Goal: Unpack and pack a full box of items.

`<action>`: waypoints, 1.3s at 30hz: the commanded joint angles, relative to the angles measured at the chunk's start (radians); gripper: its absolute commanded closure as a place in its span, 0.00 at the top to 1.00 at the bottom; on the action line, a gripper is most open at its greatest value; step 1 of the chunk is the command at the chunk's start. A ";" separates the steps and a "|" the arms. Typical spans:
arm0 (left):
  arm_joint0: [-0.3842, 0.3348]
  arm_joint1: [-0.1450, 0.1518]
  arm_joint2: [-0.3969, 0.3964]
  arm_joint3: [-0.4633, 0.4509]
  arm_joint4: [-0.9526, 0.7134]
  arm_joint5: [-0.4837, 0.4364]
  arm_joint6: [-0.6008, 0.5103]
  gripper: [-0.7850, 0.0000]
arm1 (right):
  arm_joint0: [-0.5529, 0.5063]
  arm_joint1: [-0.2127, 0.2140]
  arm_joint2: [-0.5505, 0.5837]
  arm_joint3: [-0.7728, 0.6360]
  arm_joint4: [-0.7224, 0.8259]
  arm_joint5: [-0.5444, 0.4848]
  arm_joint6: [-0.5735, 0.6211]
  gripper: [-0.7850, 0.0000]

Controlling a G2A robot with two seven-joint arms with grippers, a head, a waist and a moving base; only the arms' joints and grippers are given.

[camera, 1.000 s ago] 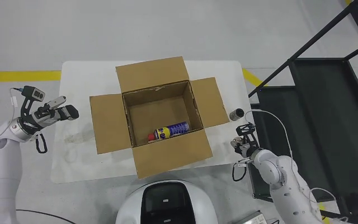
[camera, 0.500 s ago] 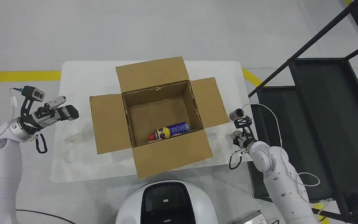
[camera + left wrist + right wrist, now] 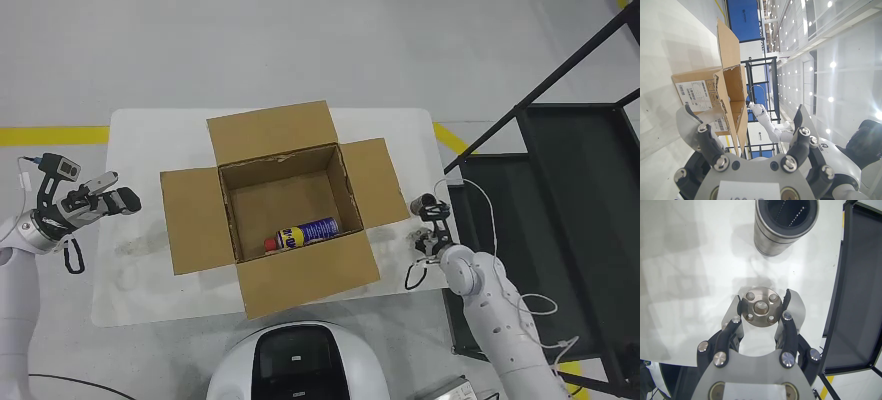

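1. Top view: An open brown cardboard box [image 3: 285, 205] stands at the middle of the white table [image 3: 140, 140], all four flaps folded out. A blue-and-yellow spray can with a red cap [image 3: 305, 234] lies on the box floor. My left claw [image 3: 122, 200] hangs off the table's left edge, well apart from the box. My right claw [image 3: 432, 243] sits at the right edge, near an upright grey steel sleeve [image 3: 424, 205]. Its load is too small to identify here.

2. Left wrist view: My left claw [image 3: 743, 113] is spread wide with nothing between the fingers. The near box wall hides the interior.

3. Right wrist view: My right claw [image 3: 762, 299] is closed to the width of a round steel flange disc [image 3: 760, 307] with four bolt holes, a pad against the rim on each side. The sleeve stands beyond it, apart.
   - Not determinable: whether the disc rests on the table or hangs just above it, and so whether I am unloading or reloading.
   - Assessment: a thin rim can pivot in the pads. Keep the disc level, move straight up or down, and stay clear of the sleeve and of the table edge beside the black metal rack [image 3: 853, 275].
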 commanded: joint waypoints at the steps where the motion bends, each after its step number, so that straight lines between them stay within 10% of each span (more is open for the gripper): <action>1: 0.000 0.000 0.000 0.000 0.000 0.000 0.000 1.00 | 0.001 -0.001 -0.003 0.002 0.006 0.009 -0.006 1.00; 19: 0.000 0.000 0.000 0.000 0.000 0.000 0.000 1.00 | -0.059 0.001 0.053 -0.402 -0.018 0.145 -0.026 1.00; 39: 0.000 0.000 0.000 0.000 0.000 0.000 0.000 1.00 | 0.476 -0.050 -0.371 -0.067 0.378 -0.548 0.153 1.00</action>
